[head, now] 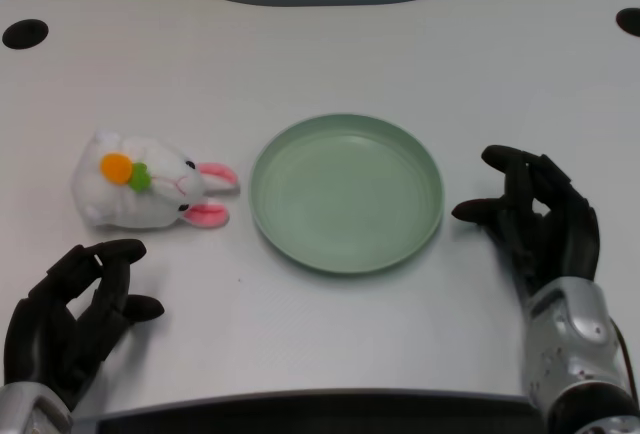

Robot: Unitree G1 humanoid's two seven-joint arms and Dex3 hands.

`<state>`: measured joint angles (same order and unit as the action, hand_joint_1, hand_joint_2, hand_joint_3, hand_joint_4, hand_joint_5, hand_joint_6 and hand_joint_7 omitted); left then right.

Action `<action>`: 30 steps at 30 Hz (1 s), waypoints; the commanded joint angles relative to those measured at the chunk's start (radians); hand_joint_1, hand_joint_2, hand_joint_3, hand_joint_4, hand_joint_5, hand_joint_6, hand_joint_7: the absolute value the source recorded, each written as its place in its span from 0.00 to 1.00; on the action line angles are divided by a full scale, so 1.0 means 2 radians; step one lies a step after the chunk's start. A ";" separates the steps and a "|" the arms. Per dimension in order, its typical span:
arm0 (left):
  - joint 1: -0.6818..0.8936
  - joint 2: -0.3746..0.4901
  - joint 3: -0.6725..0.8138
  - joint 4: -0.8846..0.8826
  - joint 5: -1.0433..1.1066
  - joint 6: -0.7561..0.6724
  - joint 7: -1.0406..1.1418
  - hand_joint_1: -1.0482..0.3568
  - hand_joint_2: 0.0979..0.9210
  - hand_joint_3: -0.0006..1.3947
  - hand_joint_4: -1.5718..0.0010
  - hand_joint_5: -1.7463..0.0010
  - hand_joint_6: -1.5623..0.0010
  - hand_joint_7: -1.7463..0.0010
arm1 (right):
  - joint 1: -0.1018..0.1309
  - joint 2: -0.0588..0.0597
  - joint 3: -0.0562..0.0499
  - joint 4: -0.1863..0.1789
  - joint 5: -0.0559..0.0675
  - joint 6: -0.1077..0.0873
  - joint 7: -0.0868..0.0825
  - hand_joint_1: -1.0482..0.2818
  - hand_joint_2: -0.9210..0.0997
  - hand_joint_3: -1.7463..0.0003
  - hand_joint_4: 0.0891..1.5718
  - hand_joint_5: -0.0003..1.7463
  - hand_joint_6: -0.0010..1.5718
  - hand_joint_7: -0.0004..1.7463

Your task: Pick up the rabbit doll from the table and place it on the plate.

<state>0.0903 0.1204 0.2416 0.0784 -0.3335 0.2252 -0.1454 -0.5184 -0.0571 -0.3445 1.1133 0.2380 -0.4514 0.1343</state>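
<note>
Task not begun: rabbit (150,181) lay on its back on the table (330,344), just left of the bare green plate (346,192); left hand (75,314) waited near it, fingers apart, holding nothing; pickup and placing both remained.

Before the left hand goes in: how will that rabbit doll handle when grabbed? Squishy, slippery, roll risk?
The rabbit doll looks like fluffy plush, so it will probably squash under the fingers and weigh little. Its fuzzy surface should grip well. It lies on its back, rounded, so a push might roll or slide it.
</note>
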 commanded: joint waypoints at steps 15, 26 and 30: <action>0.008 -0.001 0.000 0.006 0.010 -0.001 -0.006 0.44 1.00 0.38 0.73 0.04 0.66 0.34 | 0.003 0.002 0.006 -0.004 0.000 0.007 -0.006 0.49 0.00 0.76 0.44 0.75 0.43 0.54; 0.028 -0.007 -0.004 -0.054 0.006 -0.003 -0.006 0.42 1.00 0.34 0.71 0.04 0.65 0.34 | 0.000 0.000 0.006 0.006 0.001 0.001 -0.001 0.48 0.00 0.77 0.45 0.75 0.44 0.54; 0.041 0.002 -0.016 -0.093 0.027 -0.045 -0.023 0.40 1.00 0.32 0.72 0.04 0.65 0.34 | -0.003 -0.001 0.001 0.013 0.005 0.000 0.007 0.47 0.00 0.78 0.47 0.75 0.44 0.54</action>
<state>0.1615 0.1134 0.2173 -0.0833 -0.2931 0.1673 -0.1783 -0.5216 -0.0595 -0.3385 1.1278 0.2419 -0.4464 0.1413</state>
